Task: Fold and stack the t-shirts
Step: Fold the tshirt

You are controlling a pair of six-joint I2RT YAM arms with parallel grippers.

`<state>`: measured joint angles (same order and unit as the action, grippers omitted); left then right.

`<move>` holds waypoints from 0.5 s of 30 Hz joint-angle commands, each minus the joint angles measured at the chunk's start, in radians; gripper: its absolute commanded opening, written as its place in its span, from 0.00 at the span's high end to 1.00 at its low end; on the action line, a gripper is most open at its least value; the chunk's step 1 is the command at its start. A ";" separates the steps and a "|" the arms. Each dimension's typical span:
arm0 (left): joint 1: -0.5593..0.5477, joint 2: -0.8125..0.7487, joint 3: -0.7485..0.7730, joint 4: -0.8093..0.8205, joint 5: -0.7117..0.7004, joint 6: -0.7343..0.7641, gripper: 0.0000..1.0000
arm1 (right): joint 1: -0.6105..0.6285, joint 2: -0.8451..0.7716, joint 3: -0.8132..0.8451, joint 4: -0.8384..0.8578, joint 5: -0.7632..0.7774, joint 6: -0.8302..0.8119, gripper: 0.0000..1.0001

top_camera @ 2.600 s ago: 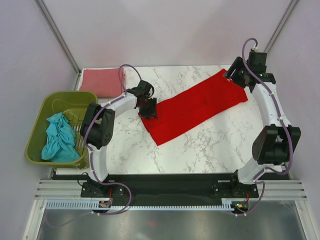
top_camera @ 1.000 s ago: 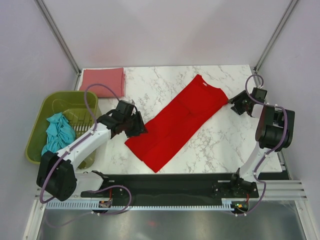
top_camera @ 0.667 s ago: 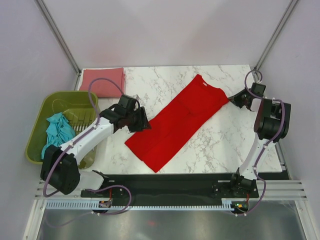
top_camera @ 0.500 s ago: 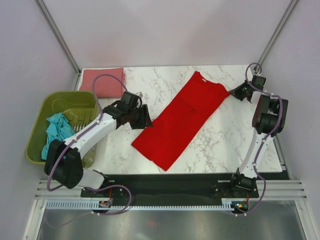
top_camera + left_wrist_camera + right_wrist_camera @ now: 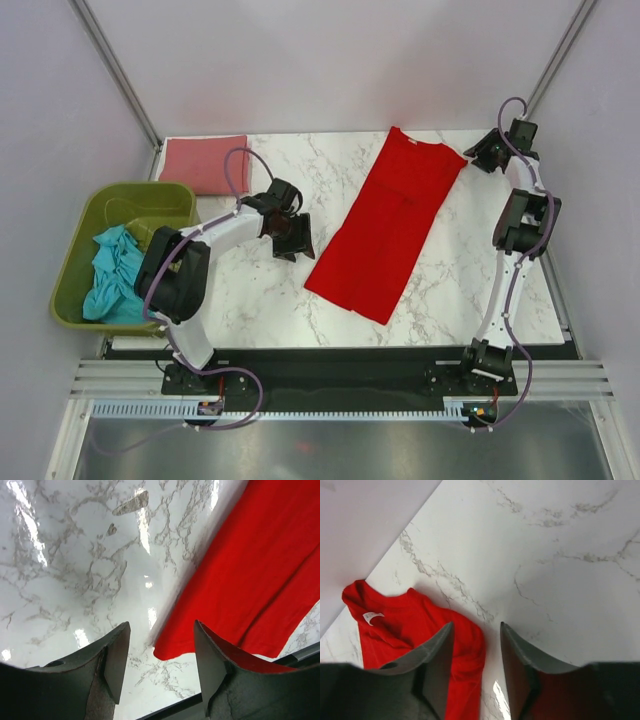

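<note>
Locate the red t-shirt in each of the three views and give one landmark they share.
Top external: red t-shirt lies as a long strip right of centre, collar toward the far edge.
Left wrist: red t-shirt fills the right side, one corner at lower centre.
Right wrist: red t-shirt at lower left, collar end showing.
Shared landmark: the white marble table.

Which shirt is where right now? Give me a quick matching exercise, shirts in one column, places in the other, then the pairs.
1. red t-shirt
2. pink t-shirt
3. teal t-shirt

A. crumpled in the olive basket
B. laid out long and flat on the middle of the table
C. folded at the table's far left corner

Pairs: 1-B; 2-C; 3-A
</note>
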<state>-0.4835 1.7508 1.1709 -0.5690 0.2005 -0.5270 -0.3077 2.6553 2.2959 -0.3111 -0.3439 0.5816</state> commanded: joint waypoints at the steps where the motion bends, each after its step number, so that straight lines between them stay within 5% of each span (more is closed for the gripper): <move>1: 0.005 0.041 0.068 0.018 0.043 0.074 0.37 | -0.005 -0.095 -0.019 -0.080 0.057 -0.014 0.48; 15: -0.035 0.213 0.066 0.047 0.102 0.116 0.46 | 0.002 -0.730 -0.673 -0.098 -0.027 -0.032 0.41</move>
<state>-0.4961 1.9095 1.2430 -0.5446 0.2806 -0.4591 -0.3096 2.0647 1.7061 -0.4126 -0.3294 0.5751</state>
